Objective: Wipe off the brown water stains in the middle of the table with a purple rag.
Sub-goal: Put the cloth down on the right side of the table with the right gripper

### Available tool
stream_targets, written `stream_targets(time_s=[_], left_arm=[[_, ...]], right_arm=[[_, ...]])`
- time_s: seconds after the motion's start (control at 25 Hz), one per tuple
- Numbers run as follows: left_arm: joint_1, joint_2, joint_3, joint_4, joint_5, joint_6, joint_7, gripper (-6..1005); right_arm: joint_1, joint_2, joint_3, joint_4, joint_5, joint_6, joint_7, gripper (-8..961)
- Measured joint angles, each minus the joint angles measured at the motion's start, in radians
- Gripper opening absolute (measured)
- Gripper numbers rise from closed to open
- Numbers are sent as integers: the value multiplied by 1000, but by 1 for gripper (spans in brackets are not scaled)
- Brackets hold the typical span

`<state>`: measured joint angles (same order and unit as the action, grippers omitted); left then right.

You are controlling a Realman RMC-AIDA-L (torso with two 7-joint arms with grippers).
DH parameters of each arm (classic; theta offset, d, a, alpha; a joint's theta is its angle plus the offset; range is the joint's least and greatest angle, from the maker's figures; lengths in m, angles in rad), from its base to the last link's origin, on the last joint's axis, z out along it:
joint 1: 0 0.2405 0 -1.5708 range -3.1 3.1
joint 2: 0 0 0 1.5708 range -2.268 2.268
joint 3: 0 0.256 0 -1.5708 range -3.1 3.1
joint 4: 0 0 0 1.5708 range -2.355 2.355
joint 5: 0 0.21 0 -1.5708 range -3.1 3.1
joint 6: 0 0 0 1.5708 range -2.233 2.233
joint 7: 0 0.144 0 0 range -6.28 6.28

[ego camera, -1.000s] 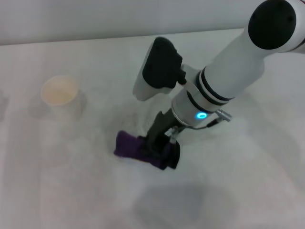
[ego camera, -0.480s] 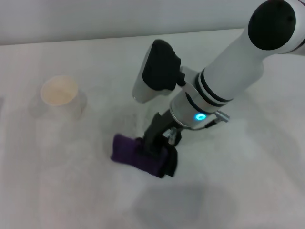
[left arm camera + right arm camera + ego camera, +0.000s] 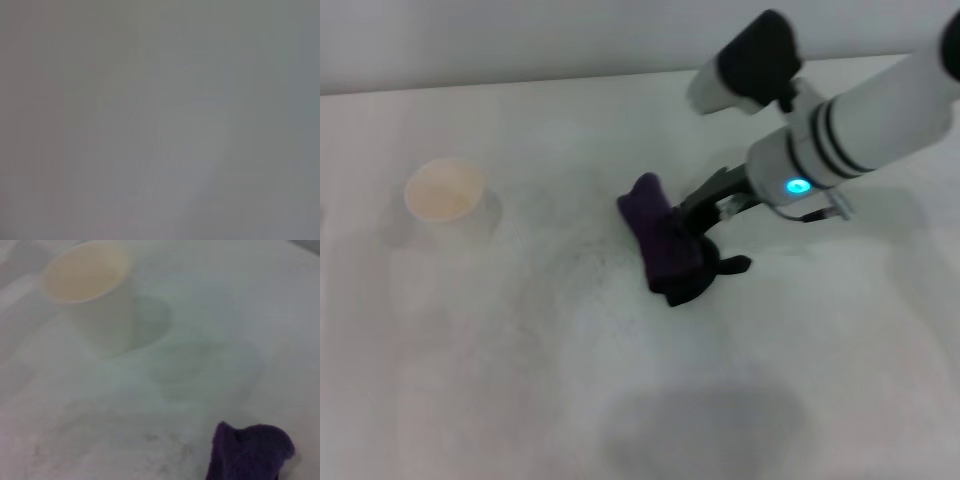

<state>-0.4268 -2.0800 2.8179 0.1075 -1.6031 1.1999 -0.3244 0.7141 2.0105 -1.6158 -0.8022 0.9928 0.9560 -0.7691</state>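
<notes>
My right gripper (image 3: 705,232) pinches the purple rag (image 3: 663,243) near the centre of the head view, the dark fingers (image 3: 712,205) pressed onto the bundle from its right side, with the cloth resting on the table (image 3: 520,380). My white right arm reaches in from the upper right of the frame, a blue light glowing at the wrist. A short black tail of the rag sticks out to the right, at the bundle's lower edge.

Only the head view shows arm, gripper and rag together. The right wrist view shows none of my own fingers: just a corner of the purple rag (image 3: 250,451) at the lower right of the frame and the cream paper cup (image 3: 92,292) at the upper left, well apart on the table (image 3: 250,310). The left wrist view gives a flat grey field with nothing to make out, and my left gripper appears in no view, so I cannot tell how its fingers stand.

The cream paper cup (image 3: 447,200) stands upright at the left of the head view, far from the rag. Its mouth is open; the inside looks pale cream, and I cannot tell whether it holds anything.

Faint grey speckles mark the table below and left of the rag. I cannot make out any brown stain in these views.
</notes>
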Motion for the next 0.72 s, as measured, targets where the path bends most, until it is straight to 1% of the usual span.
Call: stream_targets(time_s=[0.12, 0.28, 0.36, 0.56, 0.72], left_arm=[[1, 0, 0, -4, 0, 0, 0, 885], [1, 0, 0, -6, 0, 1, -1, 885], [0, 0, 0, -6, 0, 1, -1, 885], [0, 0, 0, -6, 0, 1, -1, 885], [3, 0, 0, -6, 0, 1, -1, 884]], right_arm=[[-47, -5, 70, -39, -40, 46, -1, 93], [-110, -3, 160, -90, -110, 121, -1, 96], [-149, -2, 178, -123, -115, 145, -2, 97], [-183, -4, 184, -154, -116, 147, -9, 100], [-192, -1, 185, -162, -116, 140, -29, 103]])
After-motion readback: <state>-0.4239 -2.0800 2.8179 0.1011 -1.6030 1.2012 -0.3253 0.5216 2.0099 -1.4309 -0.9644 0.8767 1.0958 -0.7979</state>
